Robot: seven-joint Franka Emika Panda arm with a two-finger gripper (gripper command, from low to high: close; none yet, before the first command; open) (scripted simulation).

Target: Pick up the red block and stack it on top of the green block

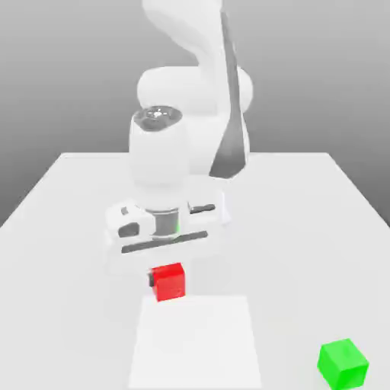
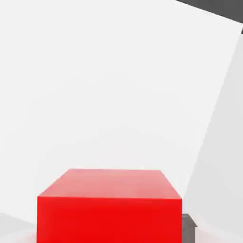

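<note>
The red block [image 1: 169, 281] sits directly under my end effector [image 1: 167, 276], right between the fingers, with its upper part tucked beneath my hand and its lower faces showing in the exterior view. In the hand view the block [image 2: 109, 209] looms close, its top face and one side face plain and matte, and a dark finger [image 2: 189, 228] shows just beside its edge. It is held above the white bench [image 1: 68, 198], near the middle, at the far edge of a slightly brighter white patch [image 1: 194, 343] that spreads toward the camera. The green block [image 1: 343, 363] lies well apart from it, off toward the exterior view's right and nearer the camera, standing alone on the bench with open surface all around it. Between the two blocks the bench surface is bare. My arm [image 1: 190, 91] rises behind the hand and folds back over itself (its bulk hides the far middle of the bench). My hand points straight down over the red block. My fingers are drawn in narrow against the sides of the red block, pinching it, and the block's base appears raised above the bench surface.
</note>
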